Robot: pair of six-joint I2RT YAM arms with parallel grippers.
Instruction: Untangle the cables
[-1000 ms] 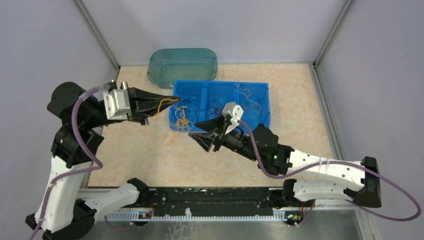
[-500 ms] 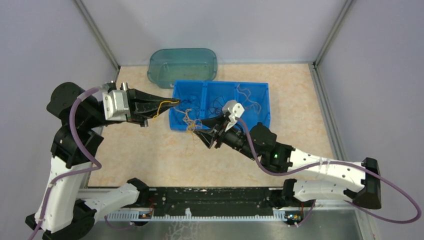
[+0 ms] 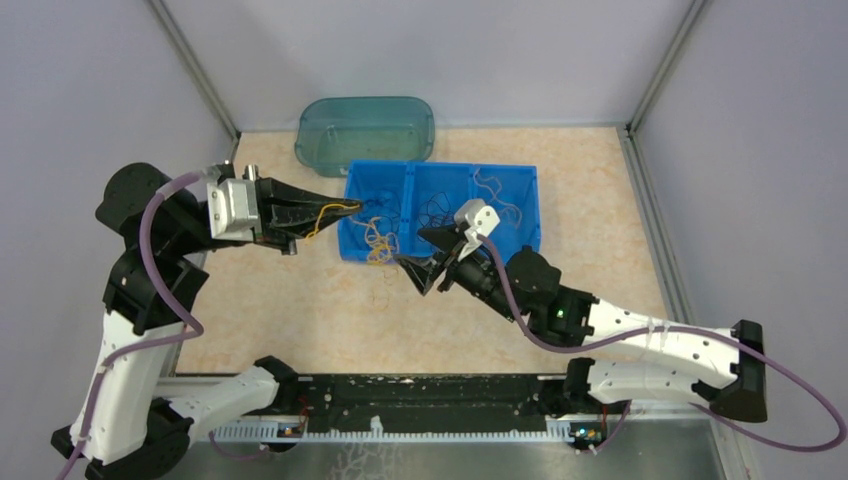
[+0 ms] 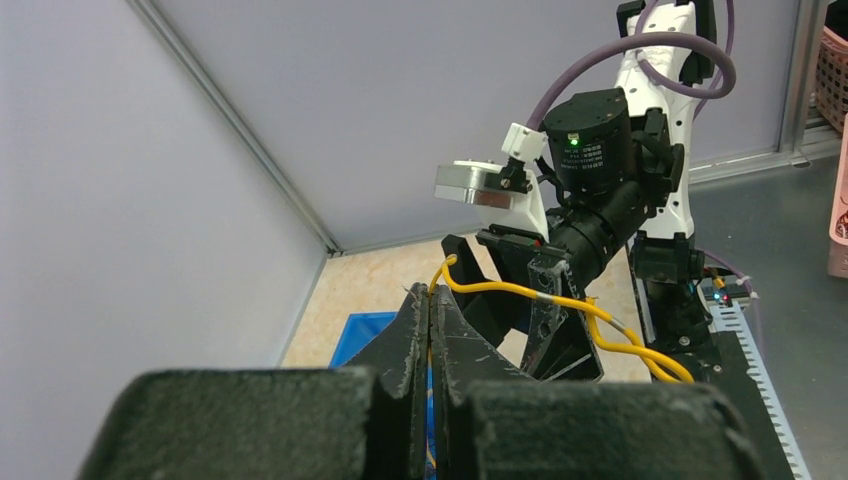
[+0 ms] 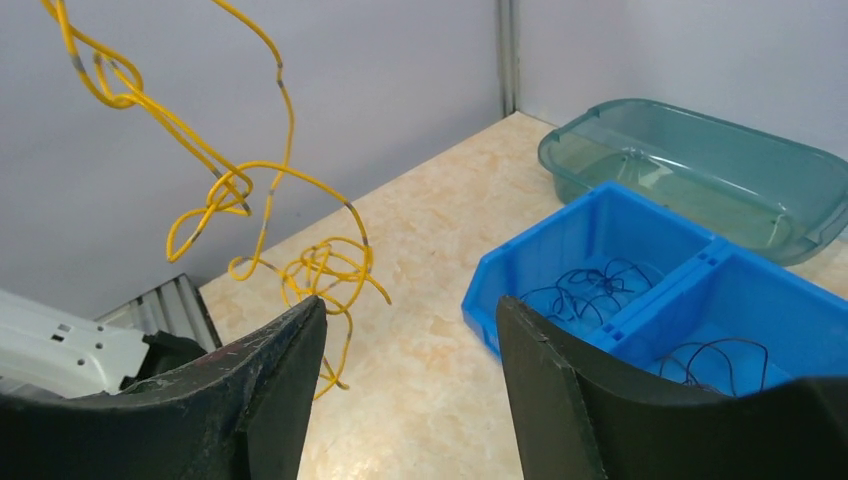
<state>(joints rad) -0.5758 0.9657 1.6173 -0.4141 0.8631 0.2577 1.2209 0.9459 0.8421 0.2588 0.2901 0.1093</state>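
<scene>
My left gripper (image 3: 352, 205) is shut on a yellow cable (image 4: 560, 303) and holds it raised at the left edge of the blue bin (image 3: 530, 200). The yellow cables (image 3: 378, 241) hang from it in a tangled clump (image 5: 300, 265) over the bin's front left corner. My right gripper (image 3: 418, 253) is open and empty, its jaws wide apart just right of the hanging clump. Dark cables (image 5: 585, 290) lie in the bin's left and middle compartments, and pale yellow-orange ones (image 3: 497, 205) in the right one.
A teal translucent tub (image 3: 365, 130) stands behind the blue bin at the back wall. Grey walls enclose the beige tabletop (image 3: 290, 310) on three sides. A black rail (image 3: 420, 395) runs along the near edge between the arm bases.
My right gripper has moved up and right toward the bin, from the clump's right edge to slightly farther right of it. The hanging yellow clump swung slightly. The left arm has barely moved.
</scene>
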